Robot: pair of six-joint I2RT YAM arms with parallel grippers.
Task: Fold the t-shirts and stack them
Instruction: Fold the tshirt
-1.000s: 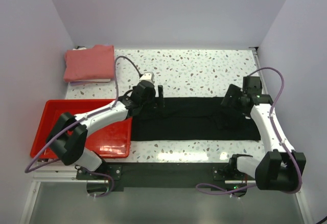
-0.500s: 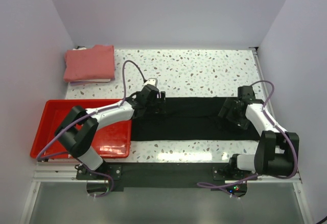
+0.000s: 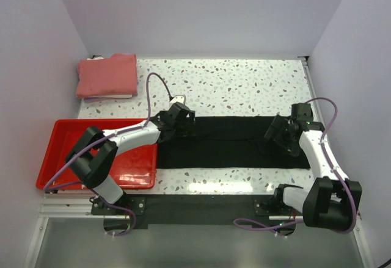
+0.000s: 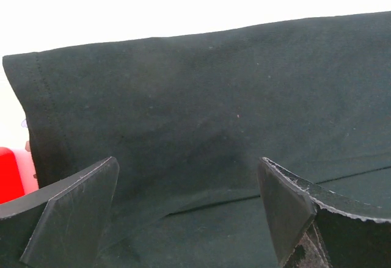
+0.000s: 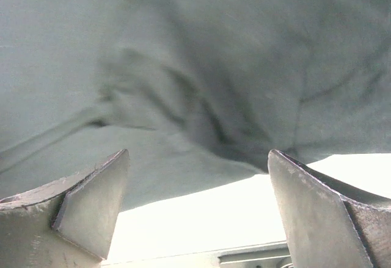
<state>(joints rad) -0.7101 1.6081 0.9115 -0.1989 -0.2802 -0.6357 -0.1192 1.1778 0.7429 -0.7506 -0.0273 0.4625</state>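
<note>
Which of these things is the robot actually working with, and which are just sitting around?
Part of the job:
- black t-shirt, spread flat between the two arms

Just lying about:
- pink t-shirt, folded at the far left corner
- red tray, at the near left, beside the black t-shirt

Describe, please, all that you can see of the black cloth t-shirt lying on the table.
The black cloth t-shirt looks like soft matte fabric, folded into a long flat band across the speckled table. Its left end has a stitched hem and stops beside the red plastic tray; its right end is creased. A fold line runs along it. The open left hand is over its far left corner and the open right hand over its right end; whether they touch it is unclear.
</note>
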